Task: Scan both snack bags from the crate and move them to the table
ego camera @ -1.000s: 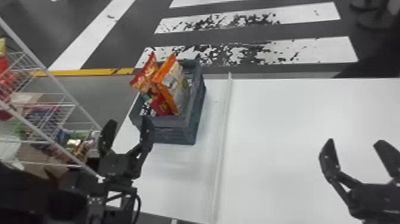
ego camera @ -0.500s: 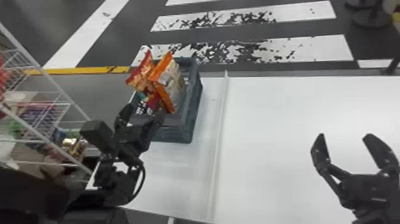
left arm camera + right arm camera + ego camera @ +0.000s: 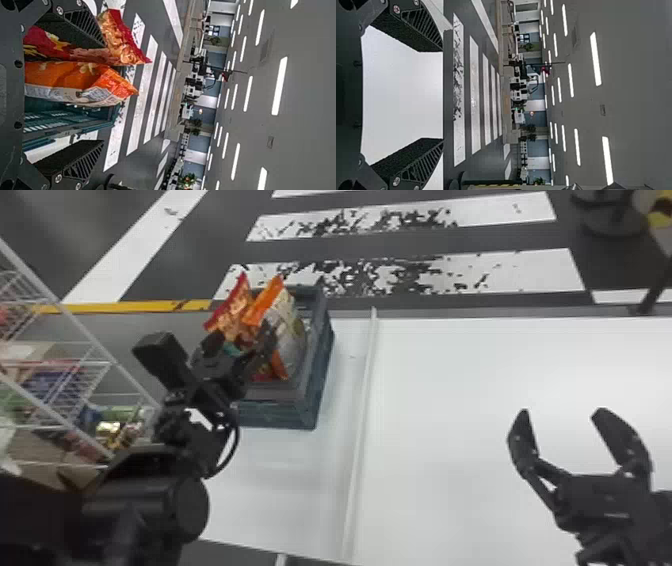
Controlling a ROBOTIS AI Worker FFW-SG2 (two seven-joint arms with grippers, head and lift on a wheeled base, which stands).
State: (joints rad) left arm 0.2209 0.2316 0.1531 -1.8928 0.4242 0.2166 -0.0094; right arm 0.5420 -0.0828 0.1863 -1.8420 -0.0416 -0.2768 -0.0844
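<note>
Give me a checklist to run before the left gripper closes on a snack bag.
1. Left gripper open: ok, fingers spread.
2. Orange-and-white bag between its fingers: ok.
3. Only one bag between them: not ok, the red bag also reaches in.
4. Both bags in the crate: ok, tops above the rim.
5. Fingers touching either bag: cannot tell.
6. Right gripper away from the crate: ok, open above the table.

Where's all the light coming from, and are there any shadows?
In the left wrist view, from rows of bright ceiling lights, which glow in the right wrist view too; in the head view, the white table looks bright, with only soft, faint grey shadows near the crate.
</note>
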